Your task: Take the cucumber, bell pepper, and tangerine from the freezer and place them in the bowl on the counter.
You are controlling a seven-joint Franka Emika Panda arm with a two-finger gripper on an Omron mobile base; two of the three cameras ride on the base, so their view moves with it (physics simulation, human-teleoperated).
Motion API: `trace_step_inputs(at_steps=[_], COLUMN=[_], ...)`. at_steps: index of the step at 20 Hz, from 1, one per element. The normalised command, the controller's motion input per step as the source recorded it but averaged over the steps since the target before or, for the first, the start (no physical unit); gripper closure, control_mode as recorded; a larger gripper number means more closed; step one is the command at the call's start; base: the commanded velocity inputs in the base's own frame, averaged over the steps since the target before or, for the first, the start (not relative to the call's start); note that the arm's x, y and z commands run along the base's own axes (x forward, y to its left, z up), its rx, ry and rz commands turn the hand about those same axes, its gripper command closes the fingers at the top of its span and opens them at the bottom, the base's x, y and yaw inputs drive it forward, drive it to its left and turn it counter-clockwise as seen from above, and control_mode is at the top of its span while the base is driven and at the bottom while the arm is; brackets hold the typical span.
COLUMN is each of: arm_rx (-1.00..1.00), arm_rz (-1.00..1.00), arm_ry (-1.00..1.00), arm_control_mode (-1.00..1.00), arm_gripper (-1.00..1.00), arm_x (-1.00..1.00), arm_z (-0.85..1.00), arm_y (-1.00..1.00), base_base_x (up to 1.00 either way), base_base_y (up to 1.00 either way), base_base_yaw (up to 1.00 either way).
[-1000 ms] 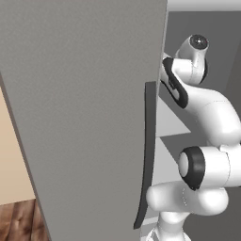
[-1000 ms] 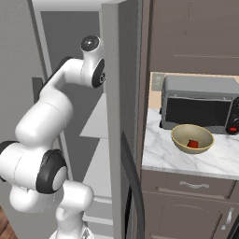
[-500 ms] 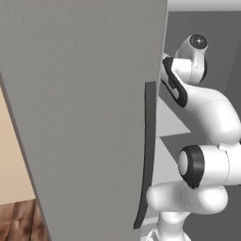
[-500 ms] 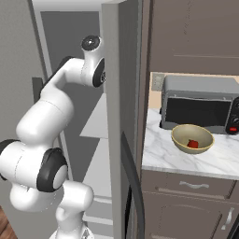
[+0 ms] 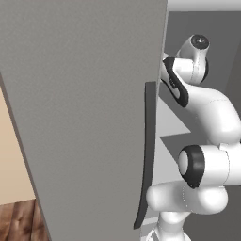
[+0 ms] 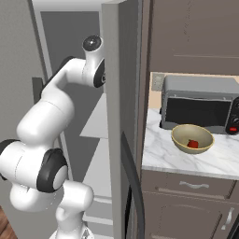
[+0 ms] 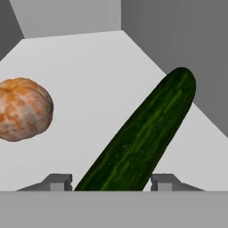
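Note:
Inside the freezer point(image 5: 84, 103), the hand view looks along a pale grey shelf point(image 7: 89, 67). The dark green cucumber point(image 7: 147, 129) lies on it, slanting away to the upper right. Its near end sits between the two fingertips of my gripper point(image 7: 112, 180). The fingertips point(image 7: 60, 180) stand close on either side, with thin gaps left, so the gripper is open. The orange-tan tangerine point(image 7: 24, 109) rests on the same shelf to the left, apart from the gripper. The red bell pepper point(image 6: 193, 144) lies in the yellow-olive bowl point(image 6: 179, 135) on the marble counter point(image 6: 163, 151).
The open freezer door with its long dark handle point(image 5: 147, 155) stands left of my arm, and the other door point(image 6: 116, 93) stands between the arm and the counter. A grey microwave point(image 6: 200, 100) sits behind the bowl. Brown drawers point(image 6: 186, 196) run under the counter.

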Motion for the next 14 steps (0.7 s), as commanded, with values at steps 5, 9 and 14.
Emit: trace_step_inputs(at_steps=[5, 9, 14], arm_rx=[0.00, 0.00, 0.00], arm_rz=[0.00, 0.00, 0.00], arm_ry=[0.00, 0.00, 0.00], arm_control_mode=[-1.00, -1.00, -1.00], arm_gripper=[1.00, 1.00, 1.00], arm_x=[-0.01, -0.21, -0.55], arm_z=[-0.04, -0.01, -0.02], arm_y=[0.00, 0.00, 0.01], base_base_x=[0.00, 0.00, 0.00], base_base_y=[0.00, 0.00, 0.00], base_base_yaw=[0.00, 0.00, 0.00])
